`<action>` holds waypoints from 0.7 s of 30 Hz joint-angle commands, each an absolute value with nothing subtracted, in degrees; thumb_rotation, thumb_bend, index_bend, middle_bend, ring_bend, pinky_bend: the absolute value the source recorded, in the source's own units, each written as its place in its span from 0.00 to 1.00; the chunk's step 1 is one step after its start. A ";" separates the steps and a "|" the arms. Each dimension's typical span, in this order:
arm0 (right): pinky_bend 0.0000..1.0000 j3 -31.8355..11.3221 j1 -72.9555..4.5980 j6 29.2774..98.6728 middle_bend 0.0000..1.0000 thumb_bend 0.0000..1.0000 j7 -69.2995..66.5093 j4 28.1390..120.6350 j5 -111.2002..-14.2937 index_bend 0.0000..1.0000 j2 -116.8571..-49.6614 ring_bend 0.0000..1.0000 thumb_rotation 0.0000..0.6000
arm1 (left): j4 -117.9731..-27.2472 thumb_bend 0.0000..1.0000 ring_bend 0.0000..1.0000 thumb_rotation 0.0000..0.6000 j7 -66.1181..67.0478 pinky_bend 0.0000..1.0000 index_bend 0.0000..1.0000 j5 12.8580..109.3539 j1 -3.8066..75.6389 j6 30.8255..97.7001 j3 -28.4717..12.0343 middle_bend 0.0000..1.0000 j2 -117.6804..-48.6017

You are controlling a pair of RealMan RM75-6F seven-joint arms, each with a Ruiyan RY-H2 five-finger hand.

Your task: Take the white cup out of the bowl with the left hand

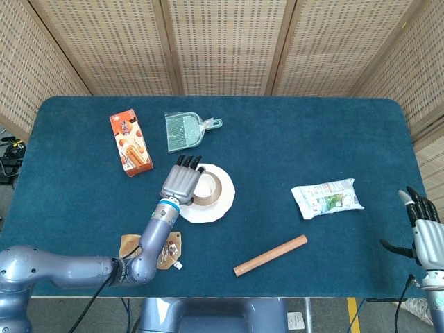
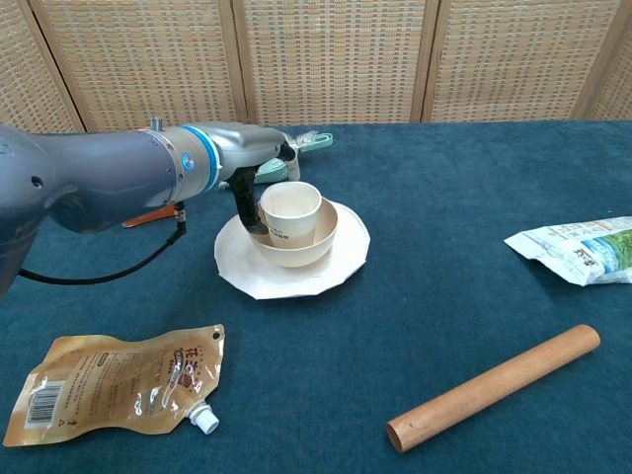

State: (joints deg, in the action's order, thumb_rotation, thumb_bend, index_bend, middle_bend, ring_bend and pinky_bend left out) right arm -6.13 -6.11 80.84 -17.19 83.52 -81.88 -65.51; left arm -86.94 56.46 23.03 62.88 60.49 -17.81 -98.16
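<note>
pouch (image 2: 117, 384): a barcode sits on its left end and printed characters run across its front, too small to read.
cup (image 2: 289, 212): a small dark mark shows low on its side, facing the pouch; it cannot be read.
box (image 1: 130, 142): a print shows on its top in the head view, far behind the pouch; no words can be made out.
packet (image 2: 575, 249): green and white print covers it, well to the right of the pouch; its lettering is too blurred to read.
</note>
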 commanded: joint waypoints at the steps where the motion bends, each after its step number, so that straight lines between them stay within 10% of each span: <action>1: 0.00 -6.18 -6.05 80.70 0.00 0.13 -17.27 83.36 -81.61 0.00 -65.47 0.00 1.00 | -85.24 0.28 0.00 1.00 55.16 0.00 0.28 22.44 63.87 59.16 -17.60 0.00 -99.58; 21: 0.00 -6.03 -5.89 81.09 0.00 0.13 -15.75 83.88 -81.95 0.00 -65.67 0.00 1.00 | -98.86 0.40 0.00 1.00 43.17 0.00 0.41 35.98 56.87 64.56 -15.12 0.00 -87.99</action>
State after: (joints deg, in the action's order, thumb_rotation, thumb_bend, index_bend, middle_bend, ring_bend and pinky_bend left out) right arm -6.03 -5.89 81.08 -15.74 83.88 -81.95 -65.67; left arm -97.20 44.60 34.33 58.33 63.54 -16.04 -89.68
